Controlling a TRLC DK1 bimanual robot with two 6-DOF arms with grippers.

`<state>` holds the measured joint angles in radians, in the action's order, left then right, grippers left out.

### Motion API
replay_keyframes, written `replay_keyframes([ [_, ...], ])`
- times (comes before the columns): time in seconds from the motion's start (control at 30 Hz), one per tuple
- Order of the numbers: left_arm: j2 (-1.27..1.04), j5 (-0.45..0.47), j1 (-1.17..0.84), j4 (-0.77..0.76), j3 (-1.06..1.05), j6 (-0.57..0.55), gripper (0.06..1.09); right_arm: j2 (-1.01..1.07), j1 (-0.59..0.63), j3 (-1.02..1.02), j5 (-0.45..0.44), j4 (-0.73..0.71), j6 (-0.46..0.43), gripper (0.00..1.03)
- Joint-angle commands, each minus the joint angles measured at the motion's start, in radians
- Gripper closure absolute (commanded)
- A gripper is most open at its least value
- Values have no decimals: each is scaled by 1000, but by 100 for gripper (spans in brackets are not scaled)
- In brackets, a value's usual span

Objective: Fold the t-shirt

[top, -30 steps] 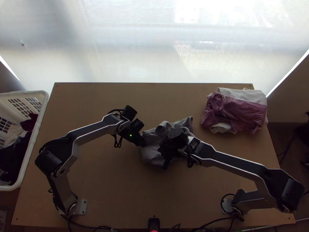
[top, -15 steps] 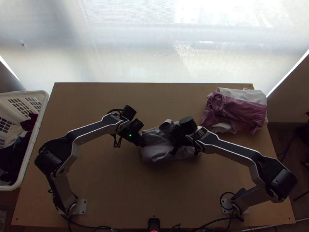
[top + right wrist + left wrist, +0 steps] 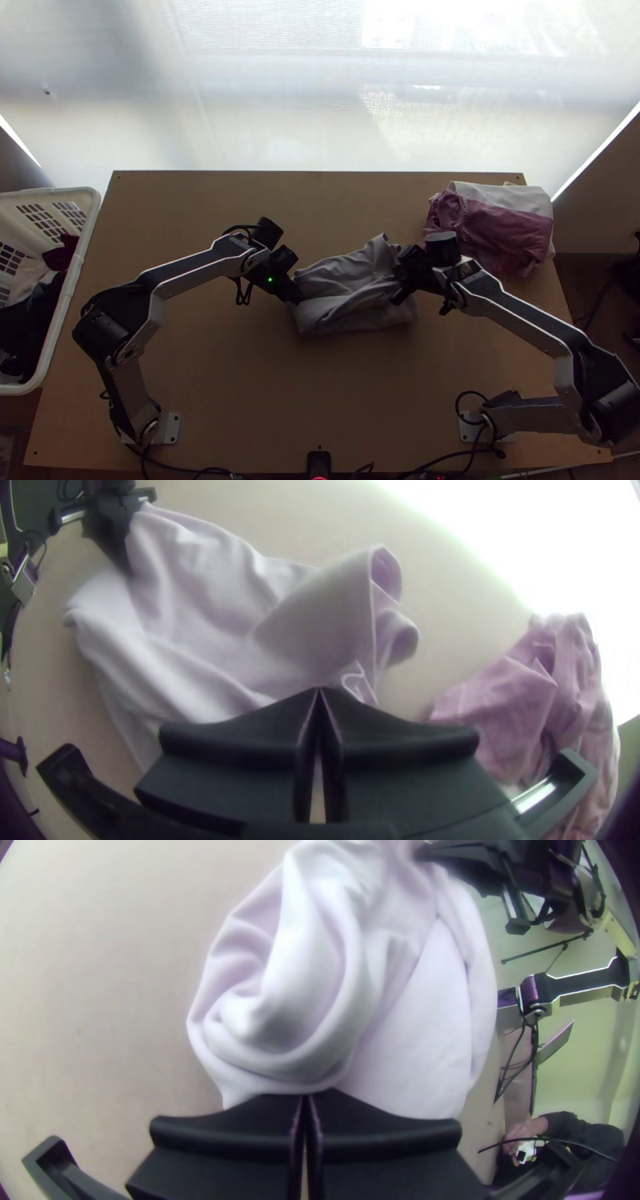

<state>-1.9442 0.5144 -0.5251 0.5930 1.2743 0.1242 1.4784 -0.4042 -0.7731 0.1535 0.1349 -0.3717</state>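
"Comparing positions: what has changed?"

"The right gripper (image 3: 320, 690) has moved outward, away from the left gripper (image 3: 305, 1097) and toward the pile (image 3: 496, 232). The shirt (image 3: 352, 288), more bunched a second ago, now extends between the two along the middle of the counter (image 3: 240, 392). The left gripper has not shifted."

"State the condition of the jaws."

"Left: closed, pinching the shirt at its left end. Right: closed, apparently on cloth near the opposite end, where the fabric gathers at the tips. How many layers each holds, I cannot tell."

"Effect on the task?"

"The shirt is longer and flatter, but creases run across it and a loose part sticks out at the far edge. Treat this as preparation; no neat fold is visible. Next, level the cloth before folding. Caution: excess pull may drag an edge free or twist the layers."
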Motion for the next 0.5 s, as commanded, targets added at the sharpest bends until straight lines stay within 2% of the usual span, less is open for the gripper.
replay_keyframes([
  [0.0,-12,-7,-3,-4,17,3,105,-227,77,143,1,81,14,100],
  [0.3,-19,-16,-10,11,39,9,105,-596,81,233,1,356,62,100],
  [0.47,-19,-17,-15,13,39,8,105,-664,67,216,1,397,70,100],
])
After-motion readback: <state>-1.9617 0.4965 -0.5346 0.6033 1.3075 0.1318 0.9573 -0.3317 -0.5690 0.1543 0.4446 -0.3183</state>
